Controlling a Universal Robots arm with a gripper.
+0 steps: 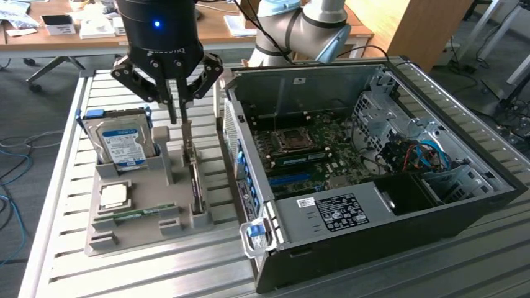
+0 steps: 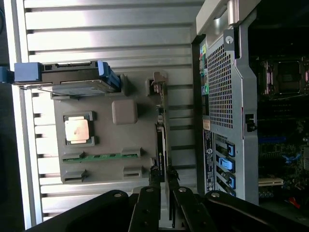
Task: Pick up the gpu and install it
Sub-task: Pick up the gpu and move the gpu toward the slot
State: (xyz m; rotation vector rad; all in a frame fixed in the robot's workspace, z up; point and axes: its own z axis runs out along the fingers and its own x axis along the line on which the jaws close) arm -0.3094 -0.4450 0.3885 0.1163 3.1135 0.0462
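Edgewise in slot of grey tray (image 1: 133, 239) stands gpu (image 1: 195, 180) (image 2: 160, 145), thin dark card, beside open PC case (image 1: 463, 208). Gripper (image 1: 178, 118) (image 2: 162, 181) over its end, jaws parted slightly, above card's top edge, card seated in slot. Hard drive (image 1: 123, 146) upright toward exterior view's left.

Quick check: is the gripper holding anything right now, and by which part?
No, nothing. The gripper sits over the upper edge of the gpu, which stands in its slot in the grey tray.
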